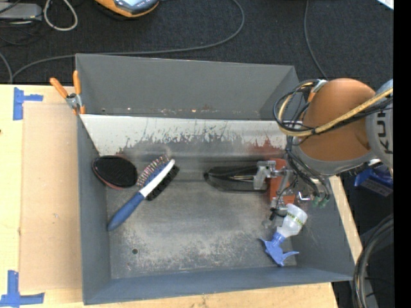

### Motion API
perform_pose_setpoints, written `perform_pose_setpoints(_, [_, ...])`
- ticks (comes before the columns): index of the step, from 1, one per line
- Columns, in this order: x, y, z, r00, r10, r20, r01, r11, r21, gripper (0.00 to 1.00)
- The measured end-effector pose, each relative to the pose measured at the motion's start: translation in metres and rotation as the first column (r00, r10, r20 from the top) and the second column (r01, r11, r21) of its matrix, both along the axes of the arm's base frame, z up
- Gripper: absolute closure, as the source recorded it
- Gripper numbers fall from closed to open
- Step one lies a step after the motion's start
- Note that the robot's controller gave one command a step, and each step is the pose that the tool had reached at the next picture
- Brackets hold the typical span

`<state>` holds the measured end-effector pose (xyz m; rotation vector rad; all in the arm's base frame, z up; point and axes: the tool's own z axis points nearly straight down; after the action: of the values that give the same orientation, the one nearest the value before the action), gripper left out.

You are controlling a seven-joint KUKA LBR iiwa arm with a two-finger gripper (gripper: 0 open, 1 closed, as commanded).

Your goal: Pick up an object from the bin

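Note:
My gripper [281, 203] hangs low at the right end of the bin, below the arm's orange cover. Just under and in front of it lies a small white spray head with a blue trigger [286, 233], near the bin's front right corner. The gripper's lower part touches or nearly touches its white top. The red thing [276, 185] is part of the gripper. Left of that, the gripper's black fingers on a grey mount stretch toward the bin's middle.
At the left end lie a black oval hairbrush [114, 171] and a blue-handled brush with a white head [144, 191], slanting toward the front. Bare floor spans the middle and front of the bin. The arm and its cables cover the right rim.

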<state>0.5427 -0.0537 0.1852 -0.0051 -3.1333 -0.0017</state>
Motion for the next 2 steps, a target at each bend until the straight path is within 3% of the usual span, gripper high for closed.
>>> perform_pose_setpoints(1, [0.002, 0.0, 0.003, 1.0, 0.003, 0.007, -0.003, 1.0, 0.0, 0.0])
perform_pose_setpoints(2, [-0.013, -0.083, -0.117, 0.991, 0.131, -0.003, -0.131, 0.991, 0.009, 0.0])
